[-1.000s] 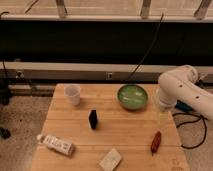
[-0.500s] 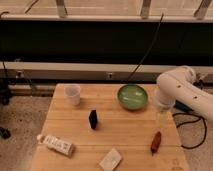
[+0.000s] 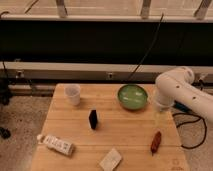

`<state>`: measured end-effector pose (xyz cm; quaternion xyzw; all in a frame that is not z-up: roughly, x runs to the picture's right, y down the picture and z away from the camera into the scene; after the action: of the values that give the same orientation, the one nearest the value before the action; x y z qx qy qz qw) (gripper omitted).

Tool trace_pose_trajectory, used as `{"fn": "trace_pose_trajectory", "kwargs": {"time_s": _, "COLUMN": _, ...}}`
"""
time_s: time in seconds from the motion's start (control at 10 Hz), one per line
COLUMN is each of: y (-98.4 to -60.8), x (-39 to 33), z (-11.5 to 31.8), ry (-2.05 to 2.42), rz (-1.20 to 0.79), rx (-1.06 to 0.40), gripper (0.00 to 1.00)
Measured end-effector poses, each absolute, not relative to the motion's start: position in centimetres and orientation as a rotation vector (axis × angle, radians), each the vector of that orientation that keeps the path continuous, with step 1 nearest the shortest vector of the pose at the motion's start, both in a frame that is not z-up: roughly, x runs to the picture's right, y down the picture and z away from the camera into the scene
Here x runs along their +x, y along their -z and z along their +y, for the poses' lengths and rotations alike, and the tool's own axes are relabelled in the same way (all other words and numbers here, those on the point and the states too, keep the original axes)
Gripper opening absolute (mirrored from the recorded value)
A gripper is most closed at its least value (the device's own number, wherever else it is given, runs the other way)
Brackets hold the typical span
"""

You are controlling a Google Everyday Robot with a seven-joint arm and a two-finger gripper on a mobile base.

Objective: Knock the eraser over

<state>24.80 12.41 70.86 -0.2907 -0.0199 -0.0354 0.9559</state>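
The robot's claw gripper [image 3: 160, 118], jaws wide and empty, has barely edged sideways in the last second. It hangs near the round green bowl [image 3: 133, 96]. The small black rectangular eraser [image 3: 93, 119] stands upright and untouched, well apart at view-left of the claw.

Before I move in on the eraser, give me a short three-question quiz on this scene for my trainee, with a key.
1. True or false: the eraser stands upright on the table.
2. Which is nearest the hand? A. white cup B. green bowl C. white pad
3. Is the hand holding anything?
Key: 1 true. 2 B. 3 No: it hangs open and empty near the table's edge beside the green bowl, well apart from the eraser.
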Motion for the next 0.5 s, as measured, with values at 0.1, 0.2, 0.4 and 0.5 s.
{"fn": "trace_pose_trajectory", "kwargs": {"time_s": 0.1, "y": -70.95, "x": 24.66, "z": 12.47, "ry": 0.076, "rz": -0.044, "rx": -0.591, "gripper": 0.80}}
{"fn": "trace_pose_trajectory", "kwargs": {"time_s": 0.2, "y": -71.00, "x": 24.59, "z": 12.49, "ry": 0.079, "rz": -0.045, "rx": -0.591, "gripper": 0.80}}
{"fn": "trace_pose_trajectory", "kwargs": {"time_s": 0.4, "y": -71.12, "x": 24.39, "z": 12.58, "ry": 0.086, "rz": -0.050, "rx": -0.592, "gripper": 0.80}}
{"fn": "trace_pose_trajectory", "kwargs": {"time_s": 0.5, "y": -71.15, "x": 24.26, "z": 12.60, "ry": 0.090, "rz": -0.052, "rx": -0.591, "gripper": 0.80}}
